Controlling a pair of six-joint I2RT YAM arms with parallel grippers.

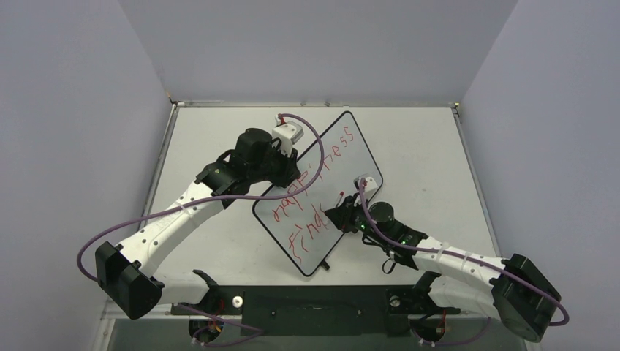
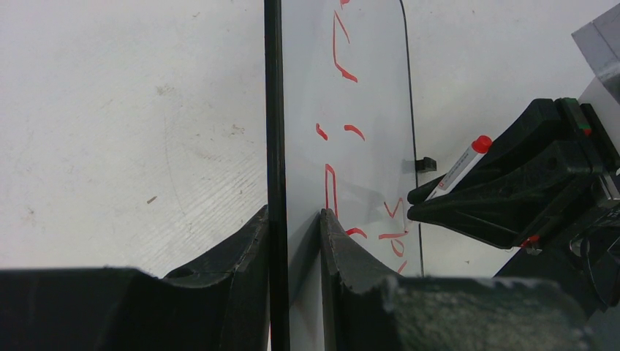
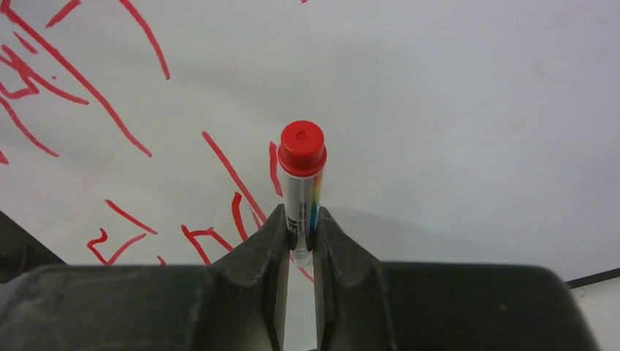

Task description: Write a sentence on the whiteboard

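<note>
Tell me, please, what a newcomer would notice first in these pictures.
The red writing sprawls in two uneven lines across the whiteboard, which sits slantwise in the middle of the table. The right hand pinches a red-topped marker over the board's near half, and the left hand clamps the board's left edge.

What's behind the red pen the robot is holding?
The whiteboard, with red strokes of the sentence. The right gripper hides the middle of the pen.
</note>
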